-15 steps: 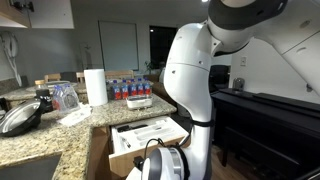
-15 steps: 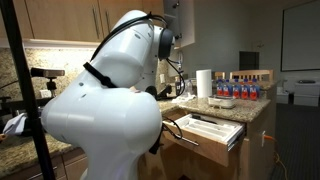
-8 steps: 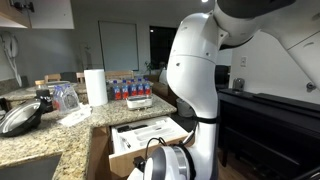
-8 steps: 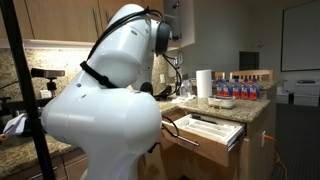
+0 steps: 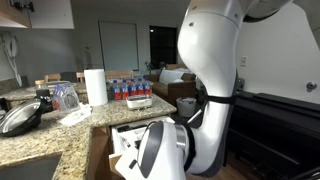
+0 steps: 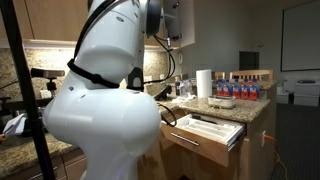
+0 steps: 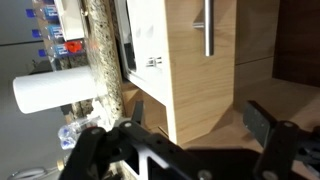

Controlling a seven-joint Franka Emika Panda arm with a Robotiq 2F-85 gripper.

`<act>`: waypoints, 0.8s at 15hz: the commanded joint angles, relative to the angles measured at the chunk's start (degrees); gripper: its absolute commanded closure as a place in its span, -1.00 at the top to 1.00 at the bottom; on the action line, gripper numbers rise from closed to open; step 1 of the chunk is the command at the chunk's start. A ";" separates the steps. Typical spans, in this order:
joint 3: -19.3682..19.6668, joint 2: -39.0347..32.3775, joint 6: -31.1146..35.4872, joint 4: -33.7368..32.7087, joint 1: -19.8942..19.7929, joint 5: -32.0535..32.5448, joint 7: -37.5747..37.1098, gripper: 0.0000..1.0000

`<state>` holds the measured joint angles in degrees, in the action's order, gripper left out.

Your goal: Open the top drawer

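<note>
The top drawer [image 6: 206,148] stands pulled out from under the granite counter in both exterior views, with its white cutlery tray [image 6: 212,126] showing. In an exterior view the arm hides most of the drawer [image 5: 122,150]. In the wrist view, which is turned sideways, I see the light-wood drawer front [image 7: 190,60] and its silver bar handle [image 7: 209,25]. My gripper [image 7: 198,120] is open and empty, its two black fingers spread apart a short way back from the drawer front. The gripper is hidden in both exterior views.
On the granite counter [image 5: 50,140] stand a paper towel roll [image 5: 95,85], a pack of bottles [image 5: 130,90], a white dish [image 5: 139,102] and a dark pan [image 5: 20,118]. A dark cabinet [image 5: 275,120] stands across the aisle. The robot's white body [image 6: 105,110] fills the foreground.
The arm's upper links have swung up and sideways, and the white link now covers more of the drawer in an exterior view. The drawer stays open.
</note>
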<state>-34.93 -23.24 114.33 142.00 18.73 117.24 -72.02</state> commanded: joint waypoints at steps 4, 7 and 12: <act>4.32 15.42 15.31 1.85 -4.04 -4.89 0.12 1.00; 6.57 21.84 18.65 3.73 -2.72 -3.94 -7.53 1.00; 9.72 31.14 18.01 6.90 -0.35 -5.23 -21.35 1.00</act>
<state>-27.49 0.19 131.21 144.86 16.60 113.84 -86.67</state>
